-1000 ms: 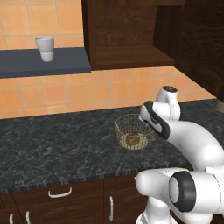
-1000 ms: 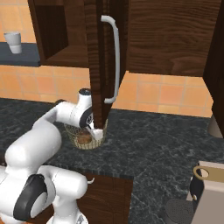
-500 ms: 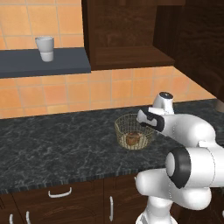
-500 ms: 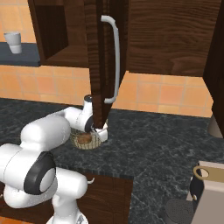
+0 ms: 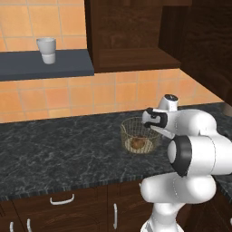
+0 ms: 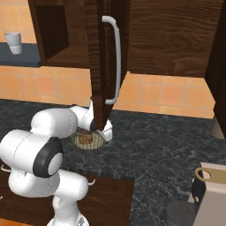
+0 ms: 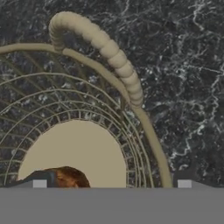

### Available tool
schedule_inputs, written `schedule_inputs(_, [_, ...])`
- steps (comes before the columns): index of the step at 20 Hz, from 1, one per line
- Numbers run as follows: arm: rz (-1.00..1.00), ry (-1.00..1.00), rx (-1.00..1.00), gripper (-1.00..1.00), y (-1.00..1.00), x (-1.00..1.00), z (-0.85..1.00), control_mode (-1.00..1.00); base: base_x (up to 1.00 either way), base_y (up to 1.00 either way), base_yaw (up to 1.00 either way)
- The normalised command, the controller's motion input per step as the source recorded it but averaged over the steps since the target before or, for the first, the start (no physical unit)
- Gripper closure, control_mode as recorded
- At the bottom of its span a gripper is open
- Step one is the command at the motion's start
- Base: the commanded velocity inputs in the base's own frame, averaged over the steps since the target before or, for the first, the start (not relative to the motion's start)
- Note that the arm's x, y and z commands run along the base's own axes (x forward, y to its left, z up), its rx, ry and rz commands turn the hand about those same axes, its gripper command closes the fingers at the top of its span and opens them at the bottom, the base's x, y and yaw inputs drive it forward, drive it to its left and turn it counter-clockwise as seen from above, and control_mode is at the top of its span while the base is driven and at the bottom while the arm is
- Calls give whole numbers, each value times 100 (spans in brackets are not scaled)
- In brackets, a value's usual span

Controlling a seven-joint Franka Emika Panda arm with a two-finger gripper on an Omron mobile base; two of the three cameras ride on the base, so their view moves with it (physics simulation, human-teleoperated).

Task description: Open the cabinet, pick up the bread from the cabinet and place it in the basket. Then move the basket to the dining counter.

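The cabinet (image 6: 106, 53) door is standing open above the black speckled counter (image 5: 54, 154), its long silver handle (image 6: 115, 59) catching the light. Over the last second the white arm has been folding in closer over the basket (image 5: 139, 134), the elbow swinging round while the hand sinks toward the basket's right rim. The gripper (image 5: 153, 119) is hanging just above that rim with its jaws spread wide, gripping nothing. The bread (image 5: 137, 143) is already lying inside the basket, on its pale bottom, so the placing looks done and the arm seems to be lining up on the thick looped basket handle (image 7: 103, 48) for the carry to the dining counter. Orange tiles are running behind, and a white cup (image 5: 47, 50) is sitting on the far left shelf (image 5: 45, 68).
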Motion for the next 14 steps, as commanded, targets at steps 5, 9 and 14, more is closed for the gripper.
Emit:
schedule_inputs(5, [0,0,0,-100,1,-11,-15,-100,0,0,0])
schedule_inputs(9, [0,-6,0,-100,5,-38,-2,-100,0,0,0])
schedule_inputs(14, [1,-4,0,-100,-2,-27,-5,-100,0,0,0])
